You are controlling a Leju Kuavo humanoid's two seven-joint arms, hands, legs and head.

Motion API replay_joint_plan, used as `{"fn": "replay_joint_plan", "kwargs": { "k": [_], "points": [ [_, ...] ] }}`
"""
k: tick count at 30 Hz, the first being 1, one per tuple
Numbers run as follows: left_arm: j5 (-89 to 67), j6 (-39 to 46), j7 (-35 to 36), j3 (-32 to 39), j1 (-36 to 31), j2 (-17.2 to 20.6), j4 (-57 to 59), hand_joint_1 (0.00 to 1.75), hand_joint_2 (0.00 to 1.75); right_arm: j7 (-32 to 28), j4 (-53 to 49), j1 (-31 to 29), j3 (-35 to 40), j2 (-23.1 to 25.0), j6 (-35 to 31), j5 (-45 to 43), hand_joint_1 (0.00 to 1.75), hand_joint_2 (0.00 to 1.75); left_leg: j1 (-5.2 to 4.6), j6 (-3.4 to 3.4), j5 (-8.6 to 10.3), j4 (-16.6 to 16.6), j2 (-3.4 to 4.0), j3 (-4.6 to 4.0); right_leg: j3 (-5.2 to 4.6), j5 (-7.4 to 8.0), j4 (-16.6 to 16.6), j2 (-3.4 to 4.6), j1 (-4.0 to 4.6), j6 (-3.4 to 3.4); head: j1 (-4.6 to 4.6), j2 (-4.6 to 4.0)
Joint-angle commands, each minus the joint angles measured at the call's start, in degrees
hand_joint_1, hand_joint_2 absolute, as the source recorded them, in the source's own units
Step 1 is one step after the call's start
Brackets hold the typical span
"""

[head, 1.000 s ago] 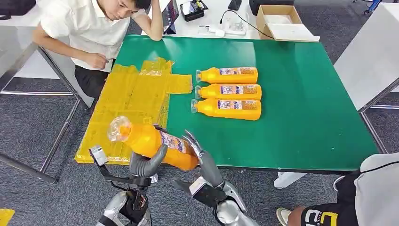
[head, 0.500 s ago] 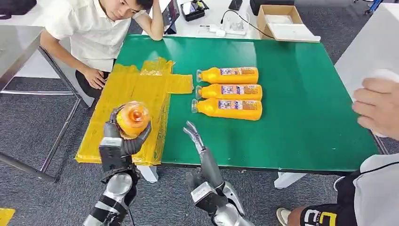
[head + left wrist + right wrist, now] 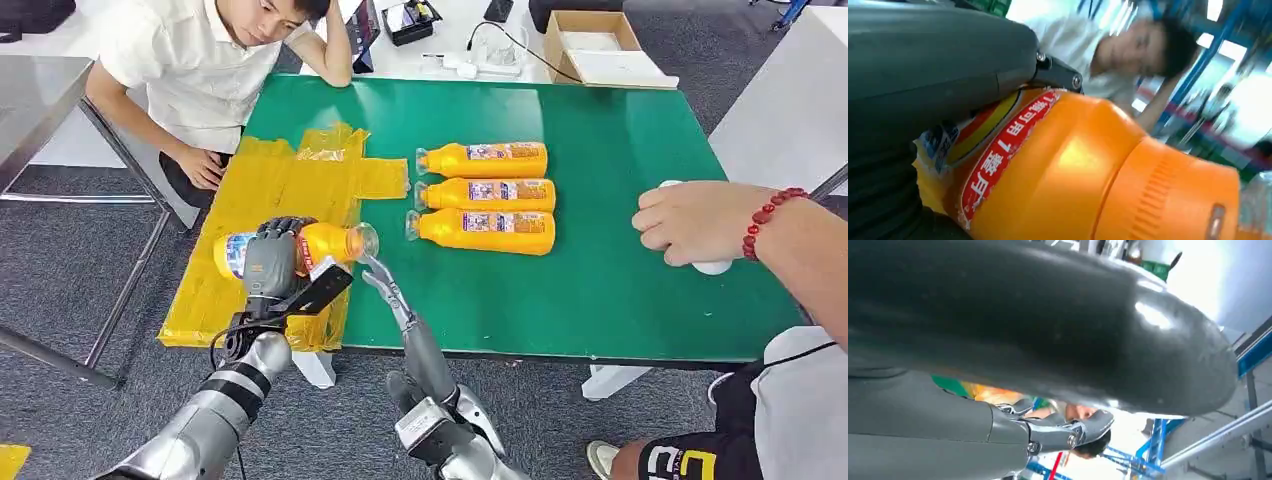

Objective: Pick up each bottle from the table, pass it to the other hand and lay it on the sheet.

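Bottle [image 3: 300, 248] of orange liquid lay on its side in the left hand [image 3: 270, 262], which gripped it around its labelled middle above the yellow sheet [image 3: 290, 190], its cap pointing right towards the green desk [image 3: 620, 150]. From the left wrist, the grey thumb pressed along the label just behind the bottle's orange shoulder. The right hand [image 3: 395, 300] was released, fingers stretched out and apart, its tips just beside the bottle's cap; whether they touched it could not be told. Three more bottles [image 3: 485, 190] lay side by side on the desk to the right of the sheet, caps pointing left. A person in a white shirt [image 3: 190, 60] sat at the far left corner, and another person's hand [image 3: 695, 222] with a red bead bracelet rested on a white object at the right edge.
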Motion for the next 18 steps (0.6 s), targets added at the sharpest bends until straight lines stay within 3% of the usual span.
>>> {"fn": "replay_joint_plan", "kwargs": {
  "k": [1, 9, 18],
  "points": [
    [-2.6, -22.5, 14.3, -2.8, -13.8, 3.7, 22.7, 1.73, 1.75, 0.1, 1.7, -2.6, 3.0, 0.2, 1.6, -0.5, 0.00, 0.00, 0.08, -0.11, -0.10, 0.0, 0.02, 0.19, 0.20, -0.09, 0.0, 0.02, 0.09, -0.15, -0.02, 0.00],
    [-3.3, -24.9, 15.4, -3.2, -14.2, 4.2, 22.9, 1.73, 1.75, 0.1, 1.7, -2.5, 3.1, 0.2, 1.6, -0.5, 0.00, 0.00, 0.08, -0.20, -0.18, -0.1, 0.43, 0.59, 0.46, -0.01, -0.1, 0.36, 0.09, -0.19, 0.02, 0.00],
    [-3.3, -24.9, 15.4, -3.2, -14.2, 4.2, 22.9, 1.73, 1.75, 0.1, 1.7, -2.5, 3.1, 0.2, 1.6, -0.5, 0.00, 0.00, 0.05, -0.20, -0.11, -0.1, 0.23, 0.52, 0.36, -0.04, 0.1, 0.17, 0.05, -0.13, 0.07, 0.00]
  ]
}}
